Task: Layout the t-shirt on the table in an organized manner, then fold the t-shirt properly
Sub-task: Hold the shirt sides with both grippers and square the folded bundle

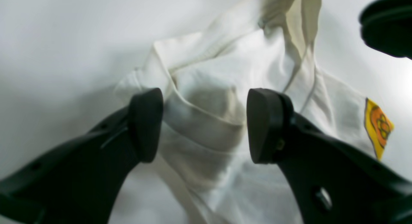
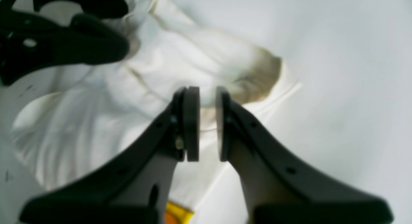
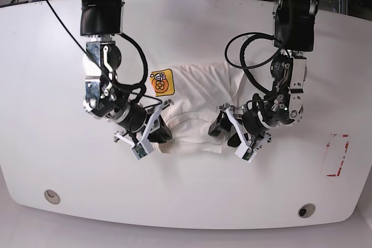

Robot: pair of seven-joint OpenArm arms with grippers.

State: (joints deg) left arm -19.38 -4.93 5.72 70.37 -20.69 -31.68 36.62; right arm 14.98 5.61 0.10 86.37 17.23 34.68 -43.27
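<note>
The t-shirt (image 3: 195, 108) lies bunched in the middle of the table (image 3: 46, 143), between the two arms, with its white fabric folded over itself in several creased layers. A yellow patch (image 3: 162, 82) with an orange print faces up at the far edge of the garment, on the side of the right arm.

The left gripper (image 1: 204, 126) stands over the near edge of the shirt with its jaws spread wide. A folded hem and loose cloth show in the gap between the two dark pads (image 1: 146, 124), and neither pad pinches the fabric in the left wrist view.

The right gripper (image 2: 207, 122) sits at the opposite near corner of the shirt with its jaws drawn almost together, leaving only a narrow slit. White cloth shows through that slit, but whether any of it is clamped cannot be told from the right wrist view.

Red tape marks (image 3: 337, 155) lie on the table near its edge, well apart from the shirt. Two round grommet holes (image 3: 52, 196) sit along the near edge.
</note>
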